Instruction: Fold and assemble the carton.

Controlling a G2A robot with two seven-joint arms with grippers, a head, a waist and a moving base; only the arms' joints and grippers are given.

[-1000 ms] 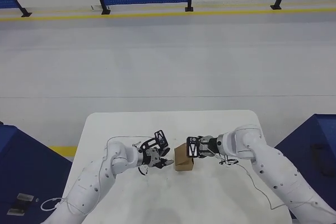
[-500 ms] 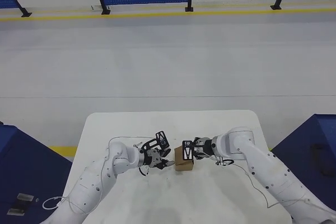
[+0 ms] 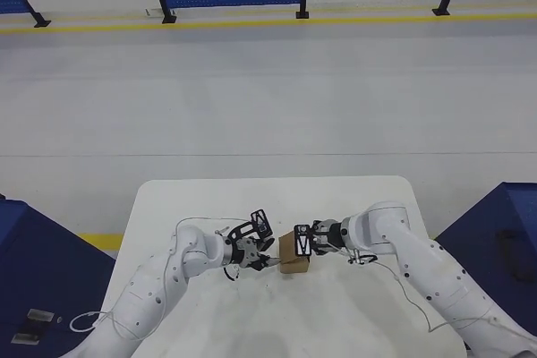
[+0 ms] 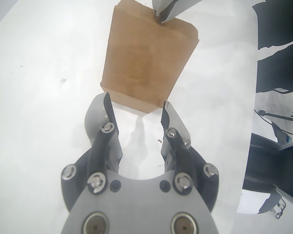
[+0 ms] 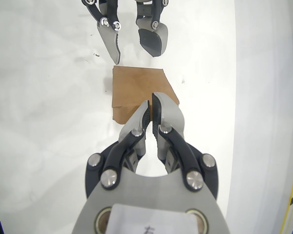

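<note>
- The carton (image 4: 146,62) sits in the middle of the worktop (image 3: 358,304), right between the two arms. It is a brown card piece already stood up into a box shape, with side walls showing, as far as I can judge.
- Handling call: thin card like this should be light, and stiff enough across a panel. It should hinge readily at its creases and skate easily on that smooth white surface. One face shows a small dimple, so a hard squeeze on a panel looks likely to mark it.
- Where to take hold: the edges and flaps look like the places, with one side pinned while the other side gets folded. A single-sided push would probably just shove the whole piece along.
- The right claw (image 5: 151,98) is shut with its tips against the carton's flap on its own side, no card between the pads.
- The left claw (image 4: 136,105) is released with its jaws spread wide. Its tips are just beside the opposite edge, and a corner of the card points into the gap. I can't confirm contact there.
- Beyond that, a few dark specks dot the white worktop near the card.
</note>
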